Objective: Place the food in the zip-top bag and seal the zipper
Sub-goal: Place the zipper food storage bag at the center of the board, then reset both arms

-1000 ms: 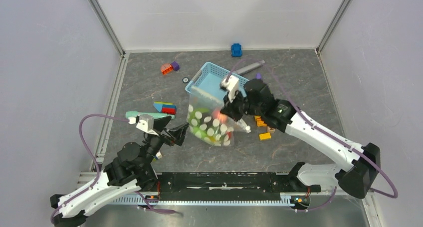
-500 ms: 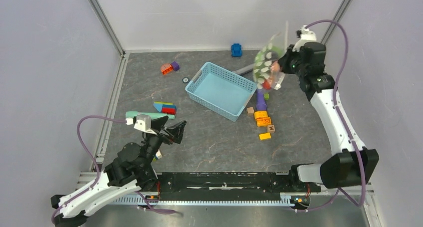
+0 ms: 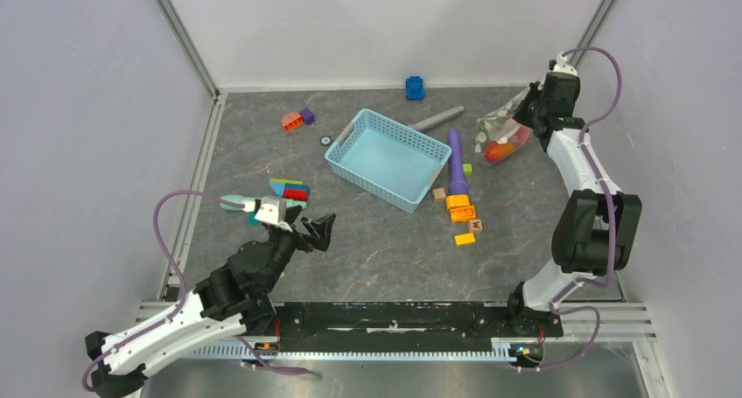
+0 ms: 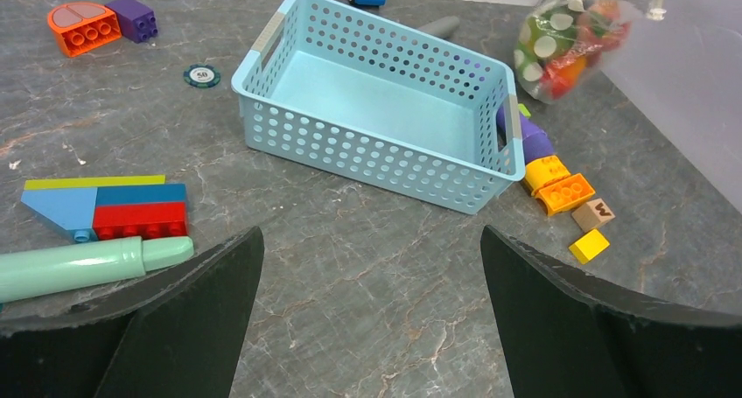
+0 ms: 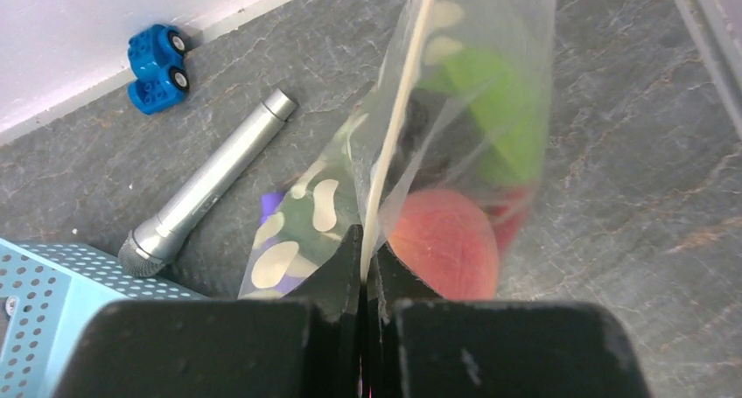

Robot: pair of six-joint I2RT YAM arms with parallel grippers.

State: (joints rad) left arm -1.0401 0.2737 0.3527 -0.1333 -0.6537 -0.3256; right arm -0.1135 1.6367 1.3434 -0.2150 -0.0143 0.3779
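Top external view: the right claw (image 3: 530,111) is at the far right corner of the bench (image 3: 367,249), its arm stretched along the right wall. It is clamped on an edge of the zip-top bag (image 3: 499,134), which hangs down from it towards the bench. I cannot tell whether the bag's lower end touches the surface.

The food (image 3: 502,150) is inside the bag, showing as red and orange low down, with green above. From the right wrist the two fingers (image 5: 337,280) are pressed together on the film. The zipper (image 5: 395,118) runs away from them as a pale strip along the bag's edge, and I cannot tell if it is pressed shut. Behind the dotted plastic sit a peach-coloured piece (image 5: 442,240) and a green one (image 5: 499,105).

The bag is well apart from the light-blue mesh basket (image 3: 350,149). A purple stick (image 3: 454,157) lies between the two, and a grey microphone (image 3: 437,117) is on the far side of the basket. A blue toy car (image 3: 415,87) stands by the back wall.

The left claw (image 3: 318,231) hangs over the near left of the bench with its jaws spread wide and nothing between them. In its wrist view the basket (image 4: 262,61) is straight ahead and the bag (image 4: 569,44) is at the upper right. A mint-green handle (image 4: 87,265) and a stack of flat bricks (image 4: 114,212) lie to the left.
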